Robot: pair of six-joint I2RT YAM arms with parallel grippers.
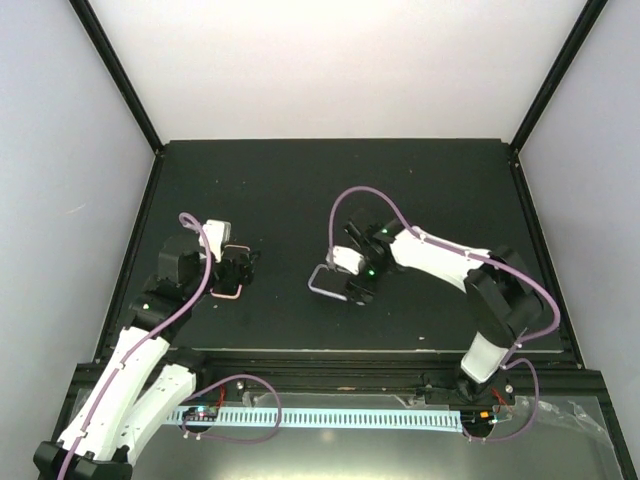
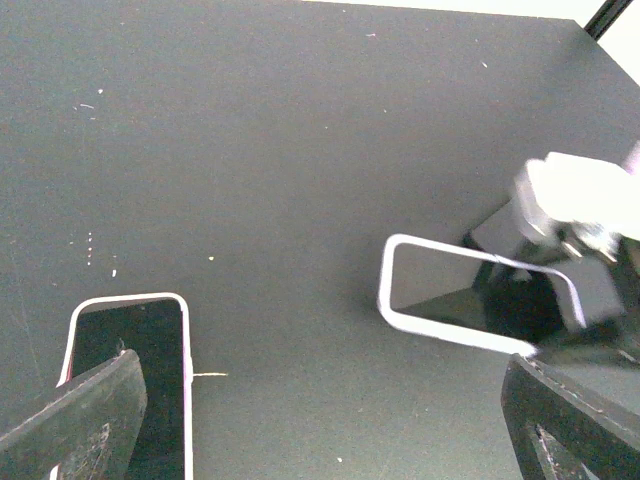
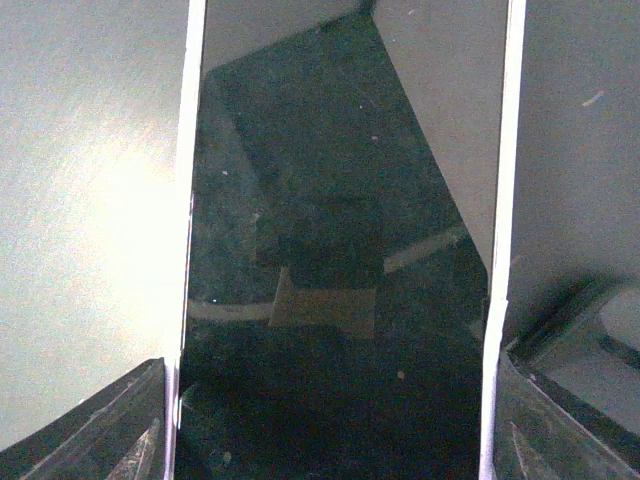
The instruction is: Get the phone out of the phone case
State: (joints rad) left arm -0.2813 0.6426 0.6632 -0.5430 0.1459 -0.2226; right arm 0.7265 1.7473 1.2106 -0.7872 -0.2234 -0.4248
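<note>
A phone [image 3: 340, 250] with a dark glossy screen sits in a white-rimmed phone case [image 3: 190, 200]. My right gripper [image 3: 330, 430] is shut on the case, one finger pressed on each long edge. The top view has this phone case [image 1: 325, 281] left of centre on the mat, with the right gripper [image 1: 356, 281] over its right end. It also shows in the left wrist view, where the phone case [image 2: 400, 315] is at the right. My left gripper [image 2: 330, 430] is open over the mat with nothing between its fingers; in the top view the left gripper [image 1: 238, 268] is at the left.
A second flat dark slab with a pinkish-white rim [image 2: 150, 360] lies under my left gripper's left finger [image 2: 90, 415]; the same slab [image 1: 230, 290] shows in the top view. I cannot tell whether it is a phone or a case. The black mat [image 1: 300, 190] ends at black frame rails.
</note>
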